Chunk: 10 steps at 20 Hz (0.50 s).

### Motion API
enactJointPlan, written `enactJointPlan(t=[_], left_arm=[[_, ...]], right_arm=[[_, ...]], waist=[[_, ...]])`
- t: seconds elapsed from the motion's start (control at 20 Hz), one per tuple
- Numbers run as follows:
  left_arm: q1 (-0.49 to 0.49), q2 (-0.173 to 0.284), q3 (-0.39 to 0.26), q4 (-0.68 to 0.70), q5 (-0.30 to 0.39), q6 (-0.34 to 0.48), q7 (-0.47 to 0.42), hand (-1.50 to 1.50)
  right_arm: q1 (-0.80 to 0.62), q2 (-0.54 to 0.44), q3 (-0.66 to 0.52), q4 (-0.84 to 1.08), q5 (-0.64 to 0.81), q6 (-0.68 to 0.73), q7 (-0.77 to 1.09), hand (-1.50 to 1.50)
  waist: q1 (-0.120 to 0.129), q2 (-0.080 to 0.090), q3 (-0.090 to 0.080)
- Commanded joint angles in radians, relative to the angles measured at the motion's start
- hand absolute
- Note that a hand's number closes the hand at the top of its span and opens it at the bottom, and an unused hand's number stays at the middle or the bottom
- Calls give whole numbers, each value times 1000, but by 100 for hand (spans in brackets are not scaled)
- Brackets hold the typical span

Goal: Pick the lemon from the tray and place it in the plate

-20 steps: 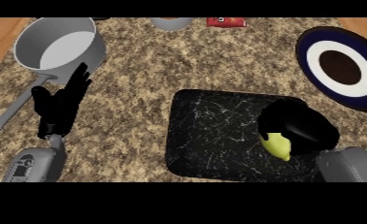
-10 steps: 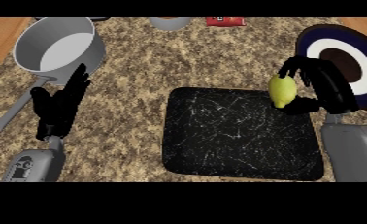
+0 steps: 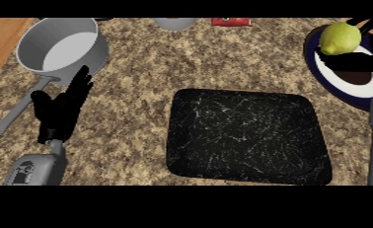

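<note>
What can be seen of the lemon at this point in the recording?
The lemon is yellow-green, smooth and roundish, with a small nub at its lower left. It sits at the head view's upper right, over the far rim of the dark blue and white plate, off the black tray. The black right hand shows just below it; whether the fingers hold it cannot be told.

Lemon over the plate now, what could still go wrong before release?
1. The lemon sits over the far edge of the plate, not its middle; released there, it might roll off the rim onto the counter.
2. The right hand is mostly out of the head view, so how it holds the lemon cannot be checked.
3. The plate itself runs off the view's right edge, hiding where the lemon would settle.
</note>
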Motion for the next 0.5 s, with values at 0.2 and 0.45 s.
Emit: enactJointPlan(t=[0.2, 0.45], left_arm=[[-32, 5, 15, -43, -7, -2, 68, 0], [-54, -16, 23, 45, -14, -24, 16, 0]], right_arm=[[-27, -125, -186, 246, -125, -54, -61, 150], [-58, -230, -229, 466, -140, -102, -150, 150]], waist=[[8, 5, 2], [8, 7, 2]])
